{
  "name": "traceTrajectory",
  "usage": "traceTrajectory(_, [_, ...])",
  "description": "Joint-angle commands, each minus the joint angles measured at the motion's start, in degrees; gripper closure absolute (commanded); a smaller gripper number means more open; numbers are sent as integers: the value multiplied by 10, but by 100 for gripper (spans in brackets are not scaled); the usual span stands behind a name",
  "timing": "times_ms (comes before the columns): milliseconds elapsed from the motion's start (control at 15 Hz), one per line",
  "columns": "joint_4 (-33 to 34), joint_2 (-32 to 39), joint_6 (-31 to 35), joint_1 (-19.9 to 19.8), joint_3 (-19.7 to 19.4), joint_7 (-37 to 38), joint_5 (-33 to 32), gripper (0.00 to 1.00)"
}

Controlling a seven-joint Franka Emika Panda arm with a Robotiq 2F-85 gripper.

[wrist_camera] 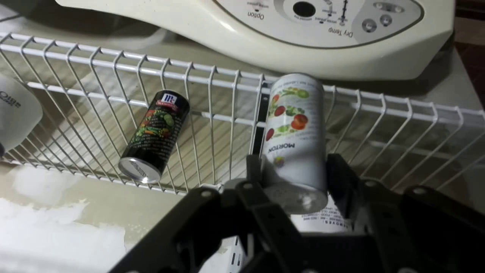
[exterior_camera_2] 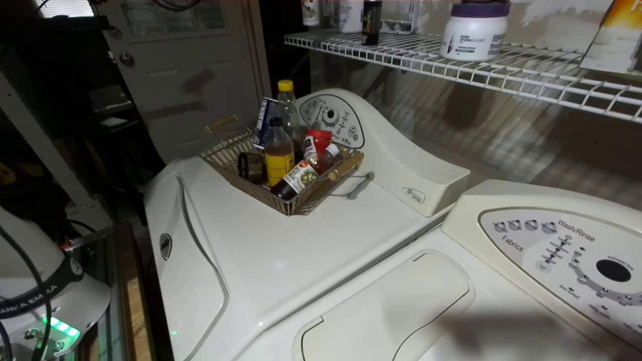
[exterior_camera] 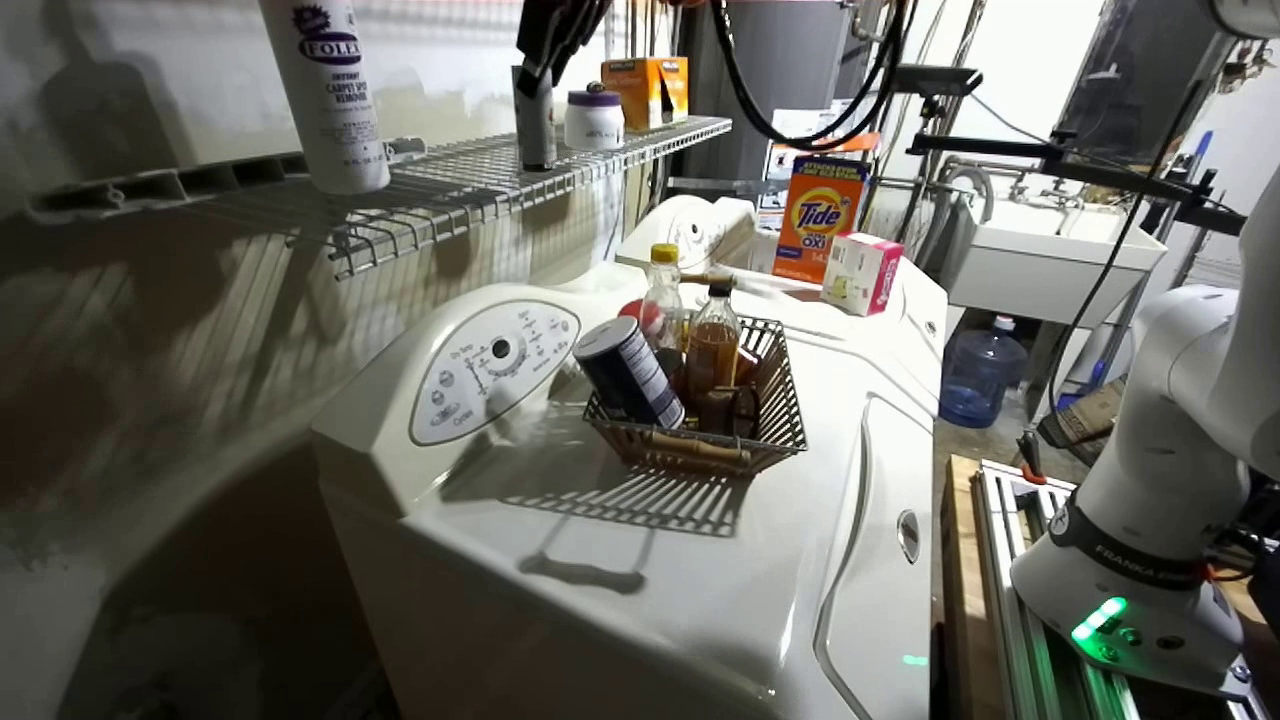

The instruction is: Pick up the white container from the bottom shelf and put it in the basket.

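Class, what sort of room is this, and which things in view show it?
Most likely a laundry room: a dryer marked "Dry Temp", a washer marked "Wash/Rinse", and a Tide box.

In an exterior view, the upper edge is cutting the tall white bottle (exterior_camera: 335, 120). In the wrist view, my jaws are partly covering the white container (wrist_camera: 295, 129), and the left edge is cutting the white tub (wrist_camera: 17, 113). I am finding some print on the washer panel (exterior_camera_2: 556, 265) unreadably small.
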Motion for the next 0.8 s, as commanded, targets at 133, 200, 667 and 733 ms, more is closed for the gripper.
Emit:
traceTrajectory(133, [-152,-104,15,5,0,-18,25,78])
traceTrajectory(200, [-171,-113,16,6,1,-18,27,78])
traceTrajectory(667, [-288,-161,22,7,0,-23,84,78])
traceTrajectory(733, [-302,-165,19,8,0,-28,93,78])
